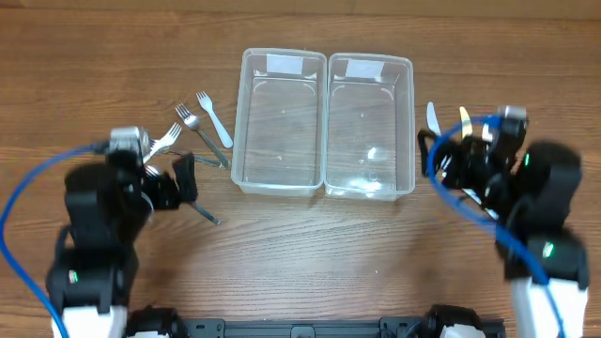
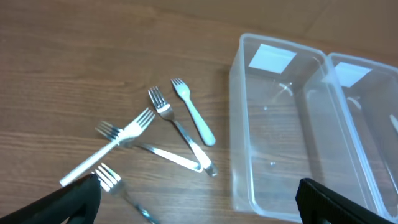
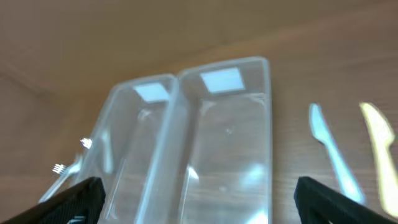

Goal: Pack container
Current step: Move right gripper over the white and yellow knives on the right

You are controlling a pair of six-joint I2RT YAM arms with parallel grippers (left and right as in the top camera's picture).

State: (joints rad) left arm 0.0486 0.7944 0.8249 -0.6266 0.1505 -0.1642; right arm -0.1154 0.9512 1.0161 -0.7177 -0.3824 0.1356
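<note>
resting side by side mid-table are the left tub and right tub, walls touching. forks lie scattered left of them, below the left gripper, fingers wide apart. several knives lie right, near the right gripper, fingers likewise apart.

The counter is mid-brown wood with fine streaky grain. Ahead of the black left end effector lie shiny silver forks and one pale whitish-blue plastic fork; the containers are clear, each with a white label at its far end. Ahead of the black right end effector, toward its right side, lie a pale blue-white knife and a yellowish knife, and blue cables loop off both arms.
</note>
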